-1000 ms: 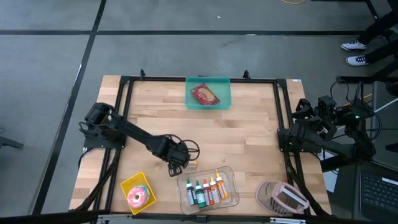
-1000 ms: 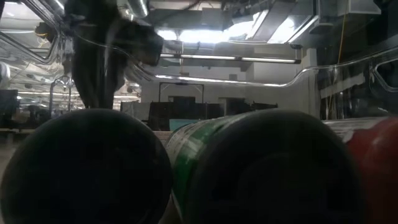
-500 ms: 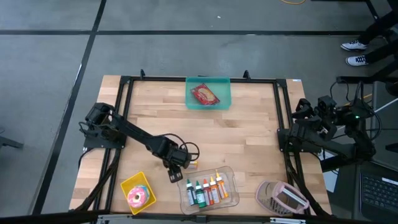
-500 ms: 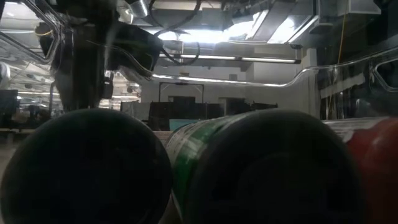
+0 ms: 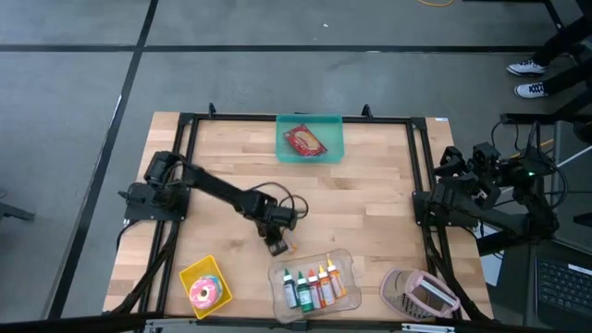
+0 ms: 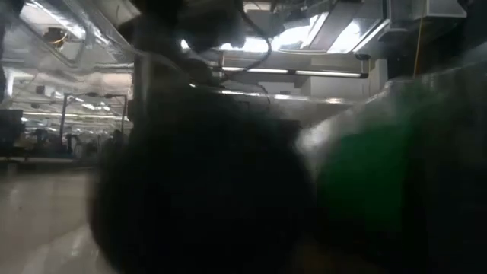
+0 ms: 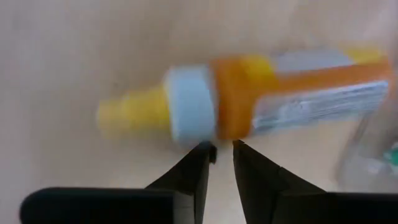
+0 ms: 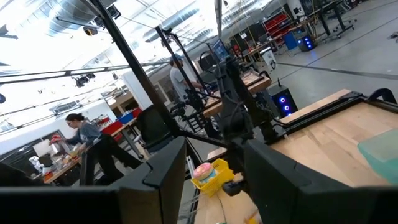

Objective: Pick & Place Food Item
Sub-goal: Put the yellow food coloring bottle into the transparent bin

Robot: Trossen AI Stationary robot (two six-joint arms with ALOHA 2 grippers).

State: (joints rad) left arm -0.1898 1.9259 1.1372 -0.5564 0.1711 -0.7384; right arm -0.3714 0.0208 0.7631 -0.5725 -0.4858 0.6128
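step: grasp | left gripper (image 7: pixel 220 149) jaws nearly together, just short of small orange squeeze bottle with white collar (image 7: pixel 249 102), not clamped | bottle lies on wooden worktop (image 5: pixel 370 199), lower centre, beside clear plastic tray (image 5: pixel 344 298) | tip: centre on collar, go lower | right gripper (image 8: pixel 214 163) parked right edge, jaws apart

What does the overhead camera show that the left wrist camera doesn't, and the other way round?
Only the high view shows the teal bin with its red packet, the yellow bin with a donut, the pink device, and the right pincer waiting at the table's right edge. Only the left wrist view shows the orange bottle's white cap and label close up. Both show the left pincer at that bottle, beside the clear tray.
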